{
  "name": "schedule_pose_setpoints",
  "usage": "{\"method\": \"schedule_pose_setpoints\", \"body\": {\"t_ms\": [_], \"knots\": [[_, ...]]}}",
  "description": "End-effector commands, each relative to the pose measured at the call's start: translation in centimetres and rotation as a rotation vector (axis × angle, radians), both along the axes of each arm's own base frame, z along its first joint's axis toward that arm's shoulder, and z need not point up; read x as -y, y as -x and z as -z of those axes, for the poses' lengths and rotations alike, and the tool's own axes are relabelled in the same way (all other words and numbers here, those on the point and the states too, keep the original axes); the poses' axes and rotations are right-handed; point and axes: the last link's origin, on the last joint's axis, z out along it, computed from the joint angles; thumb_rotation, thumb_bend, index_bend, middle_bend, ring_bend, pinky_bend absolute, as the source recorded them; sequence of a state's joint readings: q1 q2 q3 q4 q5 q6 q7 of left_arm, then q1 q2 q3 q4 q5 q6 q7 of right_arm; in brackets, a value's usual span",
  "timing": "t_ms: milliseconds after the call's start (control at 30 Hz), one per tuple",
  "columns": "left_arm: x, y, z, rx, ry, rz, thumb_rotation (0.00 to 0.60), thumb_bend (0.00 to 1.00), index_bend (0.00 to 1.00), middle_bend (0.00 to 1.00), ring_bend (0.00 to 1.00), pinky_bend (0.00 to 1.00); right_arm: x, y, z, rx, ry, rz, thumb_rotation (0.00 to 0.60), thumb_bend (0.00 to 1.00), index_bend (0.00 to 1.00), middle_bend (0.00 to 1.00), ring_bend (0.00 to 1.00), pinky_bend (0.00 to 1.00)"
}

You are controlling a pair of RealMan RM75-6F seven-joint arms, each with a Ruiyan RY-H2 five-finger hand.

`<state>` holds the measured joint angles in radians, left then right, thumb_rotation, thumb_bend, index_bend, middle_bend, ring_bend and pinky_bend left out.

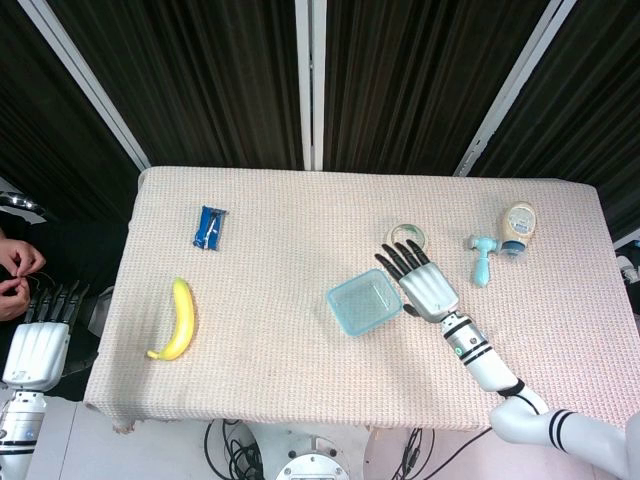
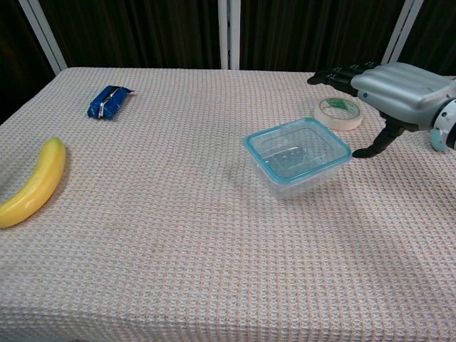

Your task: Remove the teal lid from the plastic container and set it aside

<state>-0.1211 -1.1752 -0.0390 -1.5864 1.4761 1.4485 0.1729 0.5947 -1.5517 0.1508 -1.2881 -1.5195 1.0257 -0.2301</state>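
One hand (image 1: 428,288) — the right, fingers spread flat, holding nothing — hovers at the container's (image 2: 297,156) three o'clock; a sideways nudge could shove it, lid (image 2: 296,147) unlifted.

We read this as a robotics lab or test bay, not a home. Dark corrugated panels with pale metal struts (image 1: 310,80) wall in the far edge of the worktop (image 1: 300,350), which wears a beige waffle-weave cloth. Cables (image 1: 235,455) hang below the near edge. Unrelated props lie scattered: banana (image 1: 176,321) and blue packet (image 1: 209,227) toward the left edge, tape roll (image 2: 338,112) toward the right. A person's hands (image 1: 15,272) show beyond the left edge.
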Motion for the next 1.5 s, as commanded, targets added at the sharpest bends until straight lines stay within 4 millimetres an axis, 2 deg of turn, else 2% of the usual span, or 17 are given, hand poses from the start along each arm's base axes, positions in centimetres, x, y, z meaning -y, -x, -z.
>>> {"method": "schedule_pose_setpoints", "body": {"t_ms": [33, 500, 633, 767, 867, 1067, 1200, 1300, 1400, 1433, 1500], "knots": [[0.0, 0.0, 0.0, 0.002, 0.000, 0.000, 0.600, 0.00, 0.06, 0.02, 0.00, 0.00, -0.2, -1.2, 1.2, 0.021, -0.042, -0.020, 0.600, 0.03, 0.00, 0.00, 0.00, 0.00], [0.1, 0.2, -0.2, 0.003, 0.018, 0.006, 0.600, 0.00, 0.06, 0.02, 0.00, 0.00, -0.5, -8.6, 5.9, 0.099, -0.155, -0.166, 0.600, 0.03, 0.00, 0.00, 0.00, 0.00], [-0.1, 0.1, -0.1, -0.003, 0.035, 0.012, 0.600, 0.00, 0.06, 0.02, 0.00, 0.00, -0.5, -10.0, 6.9, 0.108, -0.174, -0.189, 0.600, 0.03, 0.00, 0.00, 0.00, 0.00], [-0.4, -0.1, -0.1, -0.007, 0.047, 0.022, 0.600, 0.00, 0.06, 0.02, 0.00, 0.00, -0.7, -10.2, 7.0, 0.107, -0.179, -0.195, 0.600, 0.03, 0.00, 0.00, 0.00, 0.00], [-0.9, -0.3, 0.1, -0.013, 0.061, 0.036, 0.600, 0.00, 0.06, 0.02, 0.00, 0.00, -0.9, -9.5, 6.5, 0.104, -0.172, -0.183, 0.600, 0.03, 0.00, 0.00, 0.00, 0.00], [-2.0, -1.3, 0.3, -0.033, 0.092, 0.075, 0.600, 0.00, 0.06, 0.02, 0.00, 0.00, -1.1, -6.7, 3.8, 0.109, -0.145, -0.123, 0.600, 0.03, 0.00, 0.00, 0.00, 0.00], [-2.3, -1.6, 0.4, -0.029, 0.092, 0.083, 0.600, 0.00, 0.06, 0.02, 0.00, 0.00, 0.1, -5.0, 2.4, 0.068, -0.118, -0.067, 0.600, 0.03, 0.00, 0.00, 0.00, 0.00], [-2.1, -1.6, 0.4, -0.024, 0.087, 0.082, 0.600, 0.00, 0.06, 0.02, 0.00, 0.00, 1.6, -5.4, 2.8, 0.055, -0.109, -0.053, 0.600, 0.03, 0.00, 0.00, 0.00, 0.00], [-1.7, -1.5, 0.3, -0.020, 0.079, 0.073, 0.600, 0.00, 0.06, 0.02, 0.00, 0.00, 1.8, -7.3, 3.9, 0.096, -0.165, -0.095, 0.600, 0.04, 0.00, 0.01, 0.00, 0.00], [-1.5, -1.5, 0.3, -0.020, 0.077, 0.069, 0.600, 0.00, 0.06, 0.02, 0.00, 0.00, 1.5, -8.0, 4.2, 0.113, -0.203, -0.112, 0.600, 0.07, 0.00, 0.01, 0.00, 0.00], [-1.1, -1.4, 0.2, -0.019, 0.069, 0.060, 0.600, 0.00, 0.06, 0.02, 0.00, 0.00, 0.8, -9.9, 4.6, 0.146, -0.306, -0.155, 0.600, 0.20, 0.00, 0.05, 0.00, 0.00]]}}
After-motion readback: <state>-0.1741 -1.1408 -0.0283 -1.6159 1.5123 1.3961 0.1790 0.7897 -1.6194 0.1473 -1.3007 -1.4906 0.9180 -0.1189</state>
